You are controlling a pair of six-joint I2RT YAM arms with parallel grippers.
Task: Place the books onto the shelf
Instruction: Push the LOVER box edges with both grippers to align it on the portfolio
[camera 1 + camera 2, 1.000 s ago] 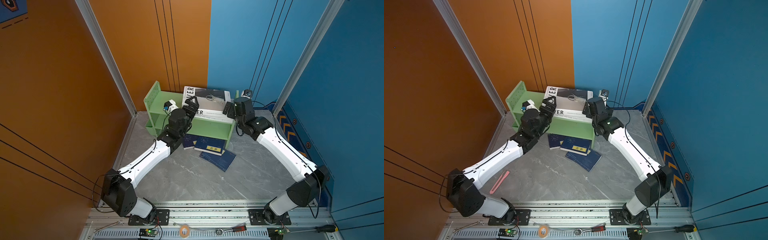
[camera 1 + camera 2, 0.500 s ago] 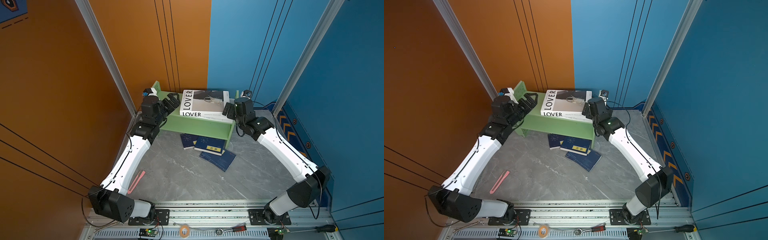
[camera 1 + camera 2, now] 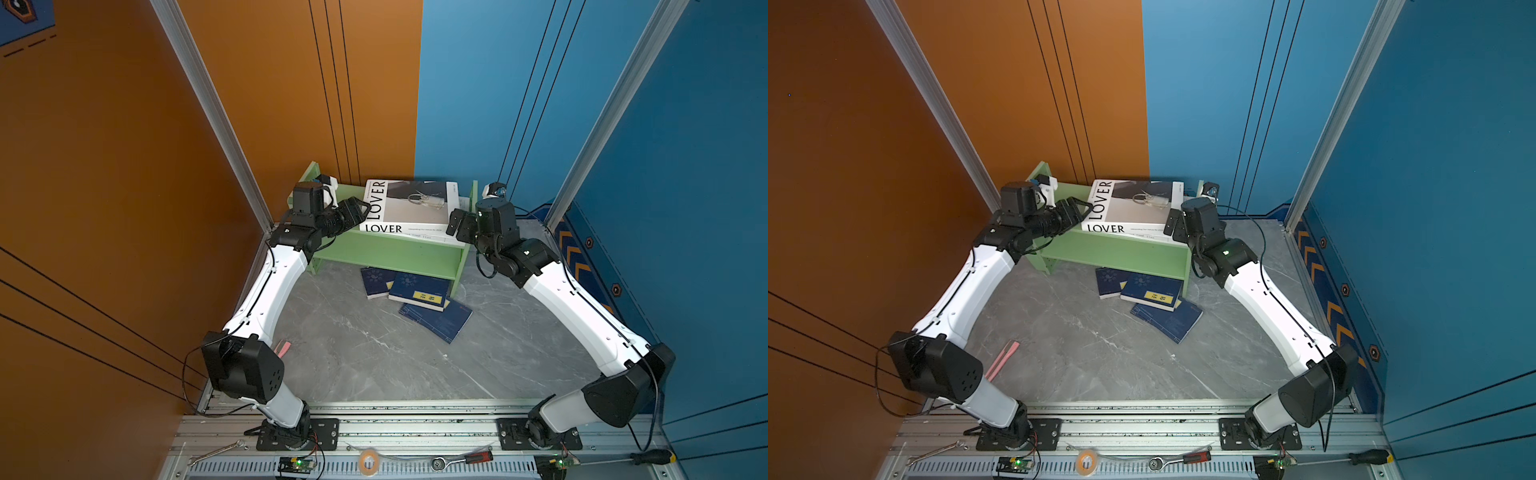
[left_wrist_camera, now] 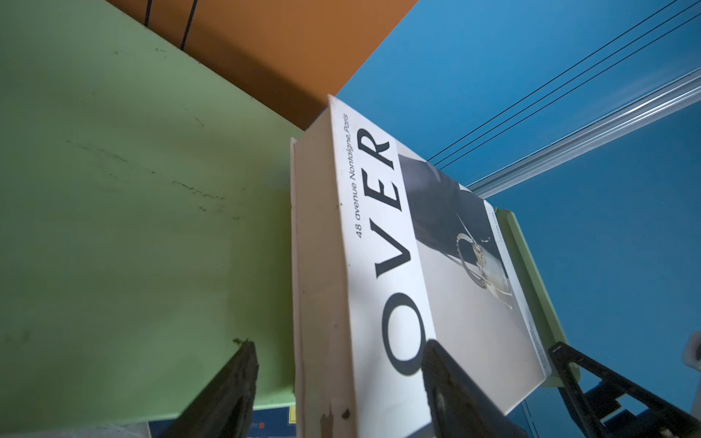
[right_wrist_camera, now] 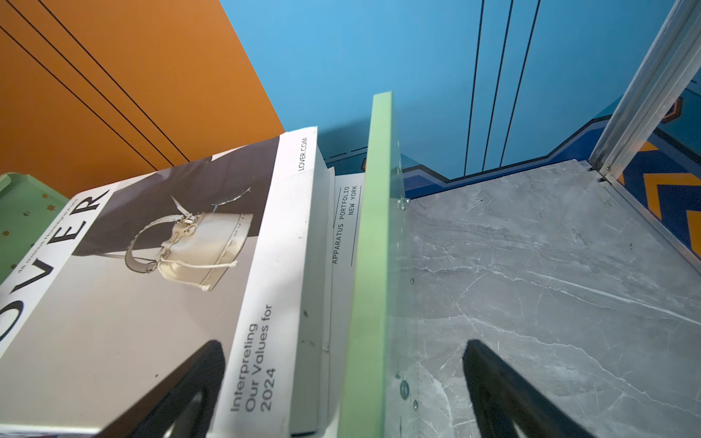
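shelf (image 3: 395, 249): light green, in the back corner against the walls.
left gripper (image 3: 360, 209): jaws apart, straddling the left edge of the lover book (image 3: 411, 208); one finger over the cover, one over bare shelf top, gap to the book's side.
lover book: flat on the shelf top, stacked on a second white book (image 5: 343, 235).
navy books (image 3: 419, 286): three, on the grey floor (image 3: 353, 345) just in front of the shelf, overlapping.
right gripper (image 3: 456, 223): jaws spread wide, straddling the shelf's right side panel (image 5: 375, 227).
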